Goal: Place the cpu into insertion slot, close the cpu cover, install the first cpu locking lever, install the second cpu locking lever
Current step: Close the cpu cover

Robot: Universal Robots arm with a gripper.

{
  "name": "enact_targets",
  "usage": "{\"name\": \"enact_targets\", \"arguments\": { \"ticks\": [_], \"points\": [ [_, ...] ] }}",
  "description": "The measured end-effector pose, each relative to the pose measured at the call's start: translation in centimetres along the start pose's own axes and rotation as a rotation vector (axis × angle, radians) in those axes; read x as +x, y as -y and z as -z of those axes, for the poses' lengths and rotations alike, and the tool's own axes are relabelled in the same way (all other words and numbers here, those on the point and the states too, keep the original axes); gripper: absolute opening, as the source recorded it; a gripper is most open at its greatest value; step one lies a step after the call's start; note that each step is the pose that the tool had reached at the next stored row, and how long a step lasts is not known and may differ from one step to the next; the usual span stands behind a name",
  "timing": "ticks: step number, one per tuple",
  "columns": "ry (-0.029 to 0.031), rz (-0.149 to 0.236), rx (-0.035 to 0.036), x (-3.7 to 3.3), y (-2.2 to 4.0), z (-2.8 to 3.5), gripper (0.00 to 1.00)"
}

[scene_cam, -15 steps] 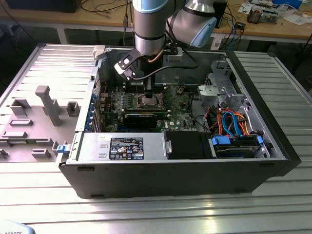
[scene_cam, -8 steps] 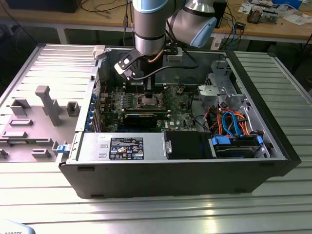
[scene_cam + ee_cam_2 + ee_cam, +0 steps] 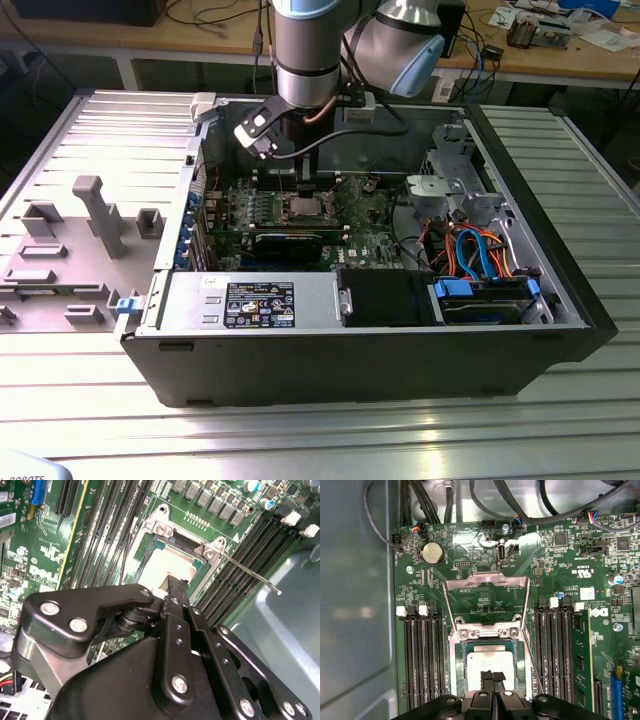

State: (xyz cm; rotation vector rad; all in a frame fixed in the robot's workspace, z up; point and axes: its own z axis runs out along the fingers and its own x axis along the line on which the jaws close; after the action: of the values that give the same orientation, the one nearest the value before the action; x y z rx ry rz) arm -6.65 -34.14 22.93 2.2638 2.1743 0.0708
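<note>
Above the middle of the exterior view, the arm (image 3: 310, 50) is reaching down into the open computer case (image 3: 350, 370), which is lying on its side on the ribbed metal table (image 3: 300, 440). Its claw (image 3: 493, 676) is hanging right over the insertion slot (image 3: 459, 665) on the green motherboard (image 3: 560, 570). Its 2 fingertips are pressing together, closed, with nothing showing between them. The cpu (image 3: 482, 657) is lying flat inside the slot, its silver top facing up. The claw's tips are either just above it or touching it; I cannot tell which. The cpu cover (image 3: 485, 580) is standing swung open, tipped back from the slot and hinged at the slot's edge. 2 thin wire locking levers are sticking out free, one on each side of the slot, crossing over the black memory slots (image 3: 422, 660).
</note>
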Motion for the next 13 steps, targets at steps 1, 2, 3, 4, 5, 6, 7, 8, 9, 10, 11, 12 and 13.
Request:
{"name": "enact_targets", "arguments": {
  "ticks": [1,2,3,4,5,6,7,8,9,10,11,12,13],
  "points": [
    [0.0,0.0,0.0,0.0,0.0,0.0,0.11],
    [-0.0001,0.0,0.0,0.0,0.0,0.0,0.11],
    [-0.0001,0.0,0.0,0.0,0.0,0.0,0.11],
    [0.0,0.0,0.0,0.0,0.0,0.01,0.11],
    [0.0001,0.0,0.0003,0.0,-0.02,0.01,0.11],
    [0.0003,0.0,0.0022,0.0,-0.12,0.02,0.11],
    [0.0006,0.0,0.0089,0.01,-0.33,0.01,0.11],
    [0.0005,0.0,0.0122,0.01,-0.43,-0.01,0.11],
    [0.0005,0.0,0.0128,0.01,-0.43,-0.01,0.11],
    [0.0007,-0.001,0.0131,0.01,-0.43,0.0,0.11],
    [0.0007,-0.001,0.0133,0.01,-0.43,0.0,0.11],
    [0.0007,0.0,0.0133,0.01,-0.43,0.0,0.11],
    [0.0007,0.0,0.0134,0.01,-0.43,0.0,0.11]
  ]
}}
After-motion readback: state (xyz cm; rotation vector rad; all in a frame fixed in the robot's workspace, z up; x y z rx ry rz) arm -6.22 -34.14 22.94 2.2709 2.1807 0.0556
